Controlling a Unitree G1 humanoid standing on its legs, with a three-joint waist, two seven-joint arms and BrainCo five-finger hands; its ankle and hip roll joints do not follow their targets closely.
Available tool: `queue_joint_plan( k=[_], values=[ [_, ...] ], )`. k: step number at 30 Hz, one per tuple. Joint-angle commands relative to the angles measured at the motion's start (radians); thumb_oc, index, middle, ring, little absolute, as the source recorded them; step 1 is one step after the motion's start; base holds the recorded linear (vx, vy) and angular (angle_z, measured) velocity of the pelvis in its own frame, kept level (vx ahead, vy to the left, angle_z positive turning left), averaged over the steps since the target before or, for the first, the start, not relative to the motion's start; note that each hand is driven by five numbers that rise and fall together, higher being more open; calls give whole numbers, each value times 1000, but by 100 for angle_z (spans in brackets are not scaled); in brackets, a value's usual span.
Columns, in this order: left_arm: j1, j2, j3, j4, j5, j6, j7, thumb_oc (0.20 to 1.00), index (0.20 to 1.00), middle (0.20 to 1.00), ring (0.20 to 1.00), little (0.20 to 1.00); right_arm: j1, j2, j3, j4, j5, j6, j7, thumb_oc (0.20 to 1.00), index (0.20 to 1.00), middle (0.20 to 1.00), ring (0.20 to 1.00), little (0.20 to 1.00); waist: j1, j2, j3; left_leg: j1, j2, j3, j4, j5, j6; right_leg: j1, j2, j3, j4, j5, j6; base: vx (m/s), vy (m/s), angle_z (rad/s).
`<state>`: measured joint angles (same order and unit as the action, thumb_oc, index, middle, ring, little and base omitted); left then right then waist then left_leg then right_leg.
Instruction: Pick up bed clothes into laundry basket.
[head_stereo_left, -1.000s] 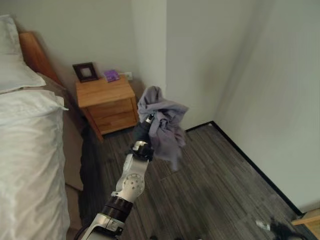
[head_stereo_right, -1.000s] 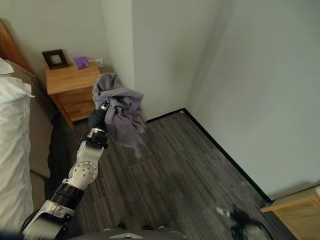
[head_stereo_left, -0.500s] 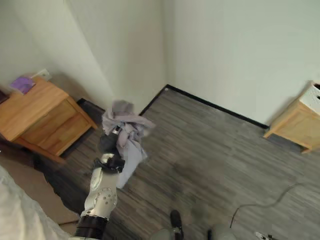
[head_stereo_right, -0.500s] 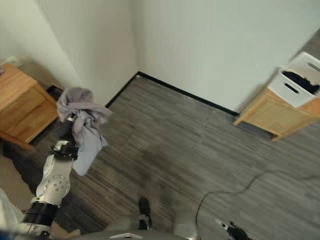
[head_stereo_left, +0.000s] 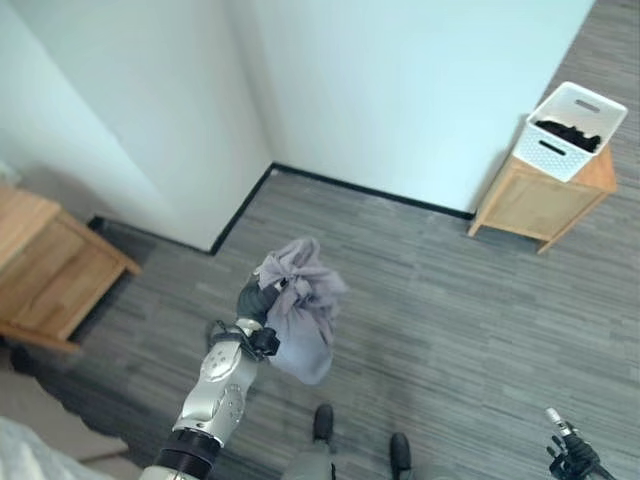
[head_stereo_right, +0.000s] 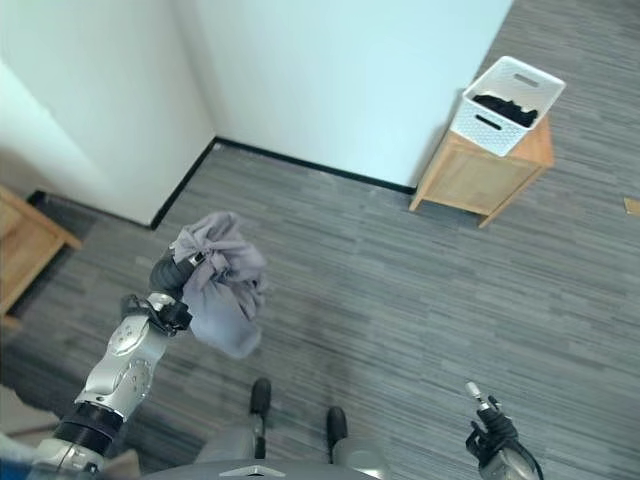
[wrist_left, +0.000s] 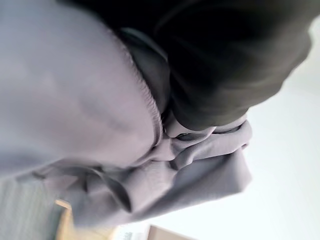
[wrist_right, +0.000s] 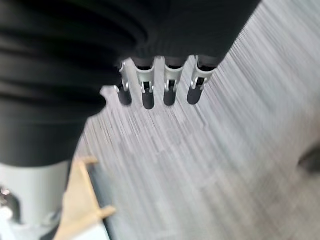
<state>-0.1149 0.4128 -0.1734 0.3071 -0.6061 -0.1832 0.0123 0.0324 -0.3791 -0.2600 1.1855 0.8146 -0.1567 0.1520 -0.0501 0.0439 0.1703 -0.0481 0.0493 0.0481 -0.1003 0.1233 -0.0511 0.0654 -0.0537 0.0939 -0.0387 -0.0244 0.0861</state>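
Observation:
A bunched grey garment (head_stereo_left: 301, 312) hangs in the air above the floor, with my left hand (head_stereo_left: 256, 299) shut on its upper part. Up close, the left wrist view shows the grey cloth (wrist_left: 100, 150) folded under the hand's dark cover (wrist_left: 225, 60). The white laundry basket (head_stereo_left: 590, 100) stands on a small wooden stand (head_stereo_left: 525, 200) against the far wall at the upper right, with dark cloth inside it. It is well away from the garment. My right hand (head_stereo_right: 490, 436) hangs low at the bottom right, its fingers (wrist_right: 169, 91) relaxed and holding nothing.
A wooden nightstand (head_stereo_left: 40, 270) stands at the left edge, with a bit of white bedding (head_stereo_left: 25, 450) in the bottom left corner. White walls meet in a corner (head_stereo_left: 272, 160) ahead. Grey plank floor (head_stereo_left: 450, 300) stretches between me and the basket's stand.
The camera has swung to the right: bed and nightstand slid off to the left, and the basket on its stand came into view. My left hand still holds the garment.

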Motion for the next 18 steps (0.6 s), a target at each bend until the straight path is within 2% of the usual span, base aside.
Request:
queue_joint_plan(
  k=[1, 3, 11, 13, 15, 16, 17, 18],
  values=[
    [-79, -22, 110, -15, 4, -57, 4, 200, 200, 200, 200, 200, 89, -42, -20, -35, 60, -22, 5, 1000, 1000, 1000, 1000, 1000, -20, 22, -148, 54, -25, 31, 13, -106, -3, -168, -72, 13, 53, 24, 52, 230, -202, -28],
    [-79, -21, 123, -9, 8, -56, 13, 200, 200, 200, 200, 200, 95, -44, -32, -14, 69, -24, -1, 1000, 1000, 1000, 1000, 1000, -24, 20, -147, 57, -19, 16, 13, -107, -8, -149, -60, 12, 40, 20, 43, 78, -101, 7],
    [-54, -15, 146, -20, -5, -53, 13, 200, 200, 200, 200, 200, 80, -52, -7, 0, 34, -11, 9, 1000, 1000, 1000, 1000, 1000, -24, 16, -139, 63, -10, 36, 13, -121, -9, -151, -52, 22, 40, 19, 45, 50, -41, -3],
    [-66, -9, 138, -24, -16, -50, 26, 200, 200, 200, 200, 200, 66, -41, 0, -23, 53, -16, 5, 1000, 1000, 1000, 1000, 1000, -33, 27, -109, 62, 6, 68, 13, -130, 0, -236, -32, 27, 165, 6, 53, -66, -16, -29],
    [-89, -10, 118, -20, -35, -52, 24, 200, 200, 200, 200, 200, 59, -20, 17, -53, 71, -16, 6, 1000, 1000, 1000, 1000, 1000, -49, 34, -76, 61, 21, 83, 16, -129, 3, -324, -15, 67, 334, -7, 77, -64, -27, -54],
    [-90, -9, 118, -18, -36, -53, 24, 200, 200, 200, 200, 200, 60, -19, 17, -55, 70, -16, 5, 1000, 1000, 1000, 1000, 1000, -46, 31, -77, 60, 18, 86, 16, -129, 3, -333, -15, 72, 347, -13, 77, 11, -64, -67],
    [-111, -13, 98, -10, -45, -57, 23, 200, 200, 200, 200, 200, 66, -4, 28, -70, 76, -17, 5, 1000, 1000, 1000, 1000, 1000, -63, 33, -64, 69, 24, 82, 17, -130, 0, -352, -10, 113, 408, 4, 92, 46, -96, -43],
    [-117, -13, 91, -7, -51, -60, 24, 200, 200, 200, 200, 200, 71, 10, 35, -85, 82, -16, 8, 1000, 1000, 1000, 1000, 1000, -72, 35, -60, 84, 34, 84, 16, -132, -5, -364, -25, 128, 407, 15, 96, 93, -155, -6]
  ],
)
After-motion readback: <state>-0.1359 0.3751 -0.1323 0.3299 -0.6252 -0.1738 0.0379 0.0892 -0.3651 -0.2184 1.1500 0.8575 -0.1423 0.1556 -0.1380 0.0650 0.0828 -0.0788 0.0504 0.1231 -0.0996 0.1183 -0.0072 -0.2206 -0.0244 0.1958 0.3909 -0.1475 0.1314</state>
